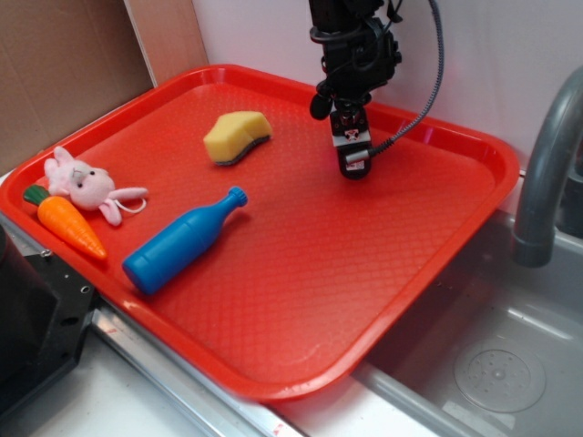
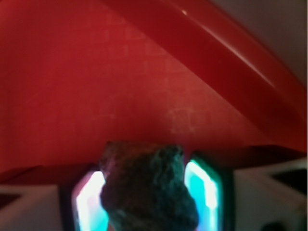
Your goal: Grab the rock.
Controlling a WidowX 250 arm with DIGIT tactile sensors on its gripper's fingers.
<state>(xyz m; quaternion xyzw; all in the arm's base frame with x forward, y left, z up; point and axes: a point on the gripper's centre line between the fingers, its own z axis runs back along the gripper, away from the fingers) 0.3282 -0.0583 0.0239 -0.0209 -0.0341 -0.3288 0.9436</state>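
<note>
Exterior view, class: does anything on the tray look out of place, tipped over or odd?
The blue bottle lies on its side on the red tray rather than standing. A pink bunny lies against a toy carrot. In the wrist view, the rock sits between the tool fingers. Nothing looks spilled or damaged.

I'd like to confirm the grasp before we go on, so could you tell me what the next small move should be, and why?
Probably a short, straight lift. In the wrist view the rock sits between the end effector's fingers, apparently gripped. The exterior view shows the end effector low over the red tray, the rock hidden there. Raising it slightly would show whether the grip holds.
</note>
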